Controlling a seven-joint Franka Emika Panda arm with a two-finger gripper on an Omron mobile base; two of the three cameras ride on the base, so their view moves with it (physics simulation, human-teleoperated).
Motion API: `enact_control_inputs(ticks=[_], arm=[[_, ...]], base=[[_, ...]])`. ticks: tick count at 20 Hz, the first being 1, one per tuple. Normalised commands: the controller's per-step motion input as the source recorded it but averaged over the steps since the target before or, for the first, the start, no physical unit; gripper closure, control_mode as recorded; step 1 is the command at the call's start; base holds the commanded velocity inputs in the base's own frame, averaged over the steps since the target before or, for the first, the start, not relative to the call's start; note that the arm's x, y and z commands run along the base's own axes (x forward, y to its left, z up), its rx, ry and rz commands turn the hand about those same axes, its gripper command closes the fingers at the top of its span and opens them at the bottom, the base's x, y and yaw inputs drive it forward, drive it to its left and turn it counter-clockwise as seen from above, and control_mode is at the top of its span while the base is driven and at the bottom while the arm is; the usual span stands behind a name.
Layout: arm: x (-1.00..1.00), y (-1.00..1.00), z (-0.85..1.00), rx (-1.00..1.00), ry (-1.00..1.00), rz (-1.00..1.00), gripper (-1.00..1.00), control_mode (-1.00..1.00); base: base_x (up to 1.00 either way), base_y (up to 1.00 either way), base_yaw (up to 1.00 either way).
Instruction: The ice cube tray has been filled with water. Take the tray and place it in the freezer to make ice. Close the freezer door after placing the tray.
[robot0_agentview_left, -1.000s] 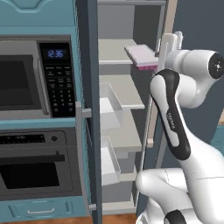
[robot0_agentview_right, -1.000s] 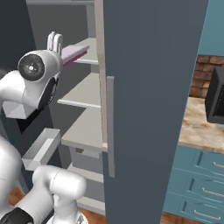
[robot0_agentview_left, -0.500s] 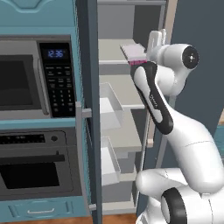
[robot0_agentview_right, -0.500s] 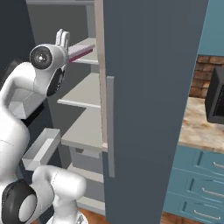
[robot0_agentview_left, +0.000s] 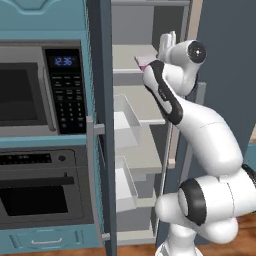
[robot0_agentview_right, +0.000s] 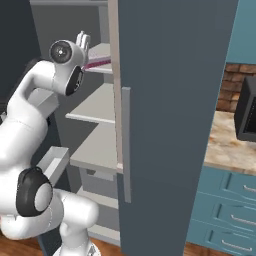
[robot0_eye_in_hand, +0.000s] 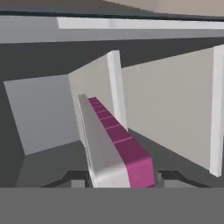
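The ice cube tray (robot0_eye_in_hand: 111, 144) is a pale slab with a pink-purple edge, and my gripper (robot0_eye_in_hand: 120, 179) is shut on its near end. It reaches into the freezer (robot0_agentview_left: 135, 100), level with the upper white shelf (robot0_agentview_left: 127, 52); I cannot tell whether it rests on that shelf. From the left base view the tray (robot0_agentview_left: 145, 61) shows just left of the gripper (robot0_agentview_left: 167, 44). The right base view has the tray's pink edge (robot0_agentview_right: 97, 64) beside the gripper (robot0_agentview_right: 84, 41). The freezer door (robot0_agentview_left: 102, 125) stands open, seen edge-on.
A black microwave (robot0_agentview_left: 35, 90) and an oven (robot0_agentview_left: 40, 195) sit left of the open door. White door bins (robot0_agentview_left: 125, 125) jut toward the arm. The fridge's wide right door (robot0_agentview_right: 170, 100) is shut, with a counter (robot0_agentview_right: 230, 145) and blue drawers beyond.
The arm has swung the tray leftward and deeper into the freezer, over the upper shelf. The grip on the tray has stayed the same.
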Motion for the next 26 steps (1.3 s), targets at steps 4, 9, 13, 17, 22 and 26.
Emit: enact_control_inputs(ticks=[4, 9, 13, 17, 22, 26], arm=[[0.72, 0.0, -0.08, 0.0, 0.11, -0.01, 1.0, -1.0], [0.7, 0.0, -0.11, 0.0, 0.11, 0.0, 1.0, -1.0], [0.7, 0.0, -0.18, 0.0, 0.11, 0.0, 1.0, -1.0], [0.76, 0.0, -0.19, 0.0, 0.13, 0.0, 1.0, -1.0], [0.72, 0.04, -0.11, 0.0, 0.12, 0.0, -1.0, -1.0], [-0.1, 0.1, 0.04, -0.04, -0.02, 0.0, -1.0, -1.0]], base=[[0.0, 0.0, 0.0], [0.0, 0.0, 0.0], [0.0, 0.0, 0.0], [0.0, 0.0, 0.0], [0.0, 0.0, 0.0], [0.0, 0.0, 0.0]])
